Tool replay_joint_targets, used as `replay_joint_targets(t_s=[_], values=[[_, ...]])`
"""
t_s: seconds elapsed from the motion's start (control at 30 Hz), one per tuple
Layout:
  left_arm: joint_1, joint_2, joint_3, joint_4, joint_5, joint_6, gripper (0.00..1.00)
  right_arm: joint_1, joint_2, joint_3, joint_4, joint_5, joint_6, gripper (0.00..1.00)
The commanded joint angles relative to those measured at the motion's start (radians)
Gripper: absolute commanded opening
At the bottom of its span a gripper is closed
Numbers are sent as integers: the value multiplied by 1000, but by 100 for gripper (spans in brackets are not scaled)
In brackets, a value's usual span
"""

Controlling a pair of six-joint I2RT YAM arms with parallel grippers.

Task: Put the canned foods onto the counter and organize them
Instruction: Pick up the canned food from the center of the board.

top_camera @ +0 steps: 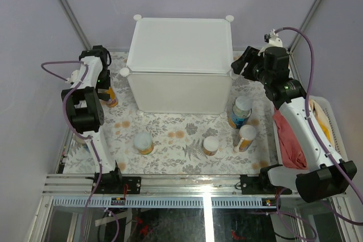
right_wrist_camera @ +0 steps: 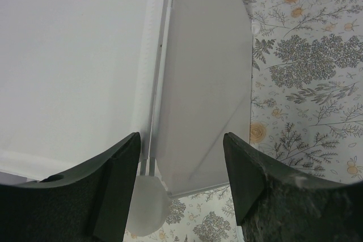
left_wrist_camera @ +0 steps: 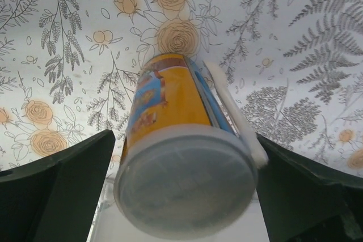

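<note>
A tall yellow-orange can with a pale lid stands on the floral mat, between the spread fingers of my left gripper. A gap shows beside its left finger, so nothing is gripped. From above, that can sits left of the counter, with my left gripper over it. My right gripper hovers open and empty at the counter's right front corner knob. On the mat stand a blue-labelled can, a tall can, a short can and another can.
A white basket with red cloth sits at the right edge, under my right arm. The counter's top bears nothing. Grey enclosure walls rise close on both sides.
</note>
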Motion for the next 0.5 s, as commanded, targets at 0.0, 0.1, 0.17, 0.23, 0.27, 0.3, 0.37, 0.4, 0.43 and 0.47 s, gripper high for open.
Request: replay_joint_targets(t_s=[0.0,0.1,0.17,0.23,0.27,0.3,0.37,0.4,0.43,0.47], values=[[10,-20,-66,68,-20,17,98,5,1,31,-11,-2,-25,66],[9,-38,-112,108,-21,26,93,6,-1,30,-13,-1,-27,66],[10,-54,-148,152,-17,45,86,7,-2,31,-13,0,-28,66],[9,-73,-183,192,-13,59,75,6,-2,29,-13,-1,-29,66],[9,-83,-198,214,-12,67,69,6,-3,29,-14,1,-28,66],[9,-92,-210,230,-11,74,62,6,-4,29,-15,1,-29,66],[9,-105,-228,266,-6,91,46,6,-6,28,-15,3,-29,66],[9,-107,-232,277,-3,101,37,6,-6,30,-15,3,-28,66],[9,-110,-234,285,1,111,28,7,-7,30,-15,2,-27,66],[9,-110,-234,289,6,119,18,6,-8,30,-15,3,-26,66]])
